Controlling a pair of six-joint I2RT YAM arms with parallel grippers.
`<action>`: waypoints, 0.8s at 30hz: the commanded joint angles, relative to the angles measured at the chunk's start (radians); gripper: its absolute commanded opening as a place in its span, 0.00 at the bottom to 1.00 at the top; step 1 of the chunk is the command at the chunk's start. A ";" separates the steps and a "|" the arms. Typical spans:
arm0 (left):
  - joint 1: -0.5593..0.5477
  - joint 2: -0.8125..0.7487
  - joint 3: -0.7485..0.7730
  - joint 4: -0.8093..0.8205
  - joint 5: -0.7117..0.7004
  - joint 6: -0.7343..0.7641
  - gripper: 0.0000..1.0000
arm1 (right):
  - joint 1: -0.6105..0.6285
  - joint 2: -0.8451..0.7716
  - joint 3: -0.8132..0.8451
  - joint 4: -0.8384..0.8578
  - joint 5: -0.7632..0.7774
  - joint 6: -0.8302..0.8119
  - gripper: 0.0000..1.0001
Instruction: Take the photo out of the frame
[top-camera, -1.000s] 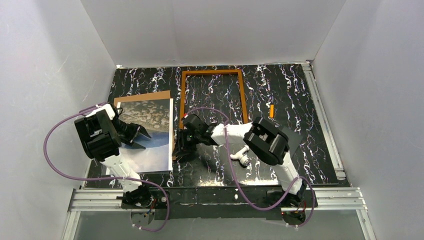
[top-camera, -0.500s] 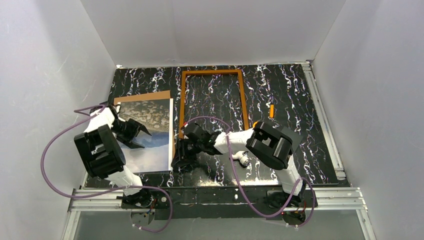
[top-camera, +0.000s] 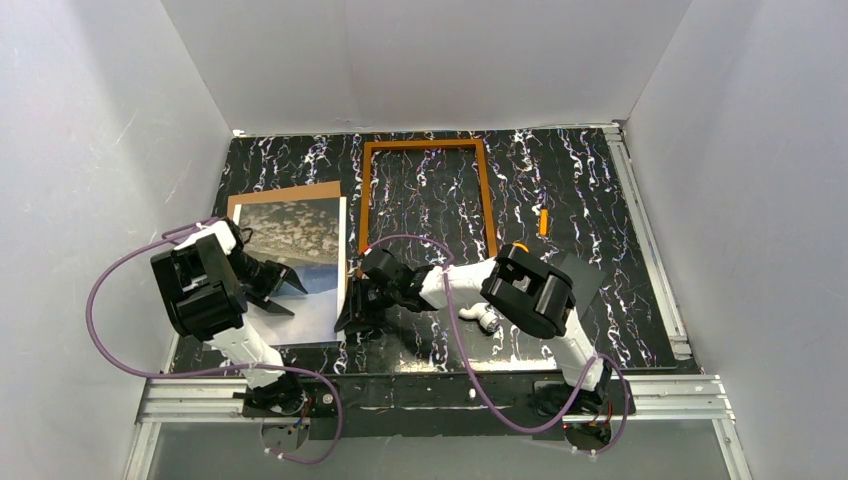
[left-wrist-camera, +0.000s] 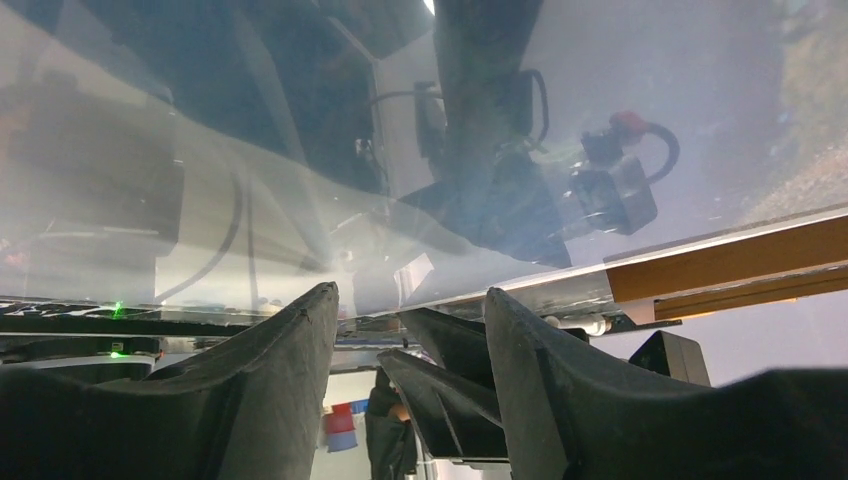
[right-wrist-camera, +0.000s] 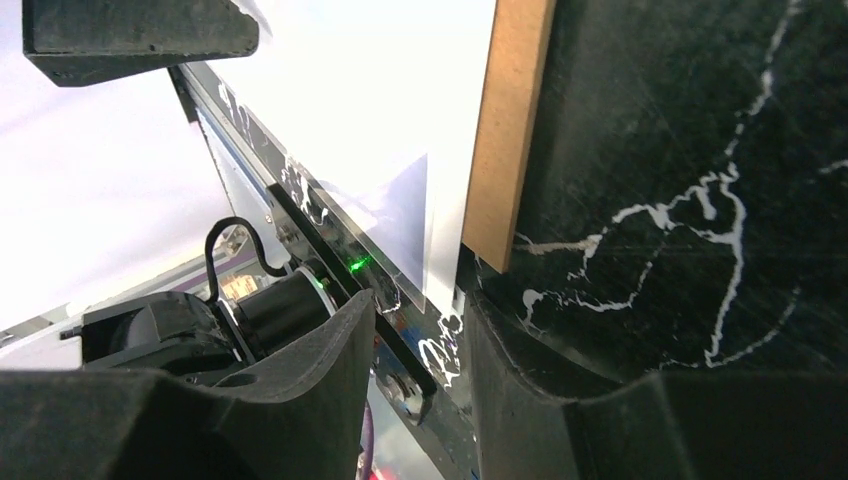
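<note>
Photo (top-camera: 300, 238) is freed from the frame (top-camera: 424, 146) but not lifted off the board (top-camera: 285, 193) at 9 o'clock, with left gripper (top-camera: 288, 296) and right gripper (top-camera: 350, 318) half open, empty.

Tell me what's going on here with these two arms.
They're getting a photo out of its frame. The empty wooden frame lies at the back of the table; the photo rests on a tan board at the left. The left pincer is open over the photo, the right pincer open beside the board's near right corner. Neither grips anything.

Lab test cell; white walls (top-camera: 100, 150); aluminium rail (top-camera: 680, 396)
</note>
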 joint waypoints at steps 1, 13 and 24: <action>-0.001 0.024 -0.011 -0.127 -0.015 -0.007 0.54 | 0.011 0.038 0.029 -0.047 0.052 -0.010 0.47; -0.001 0.042 -0.014 -0.127 -0.015 -0.009 0.54 | 0.014 0.041 0.018 0.126 -0.013 0.026 0.47; -0.001 0.040 -0.015 -0.129 -0.020 -0.007 0.54 | 0.009 0.021 -0.050 0.321 -0.054 0.033 0.28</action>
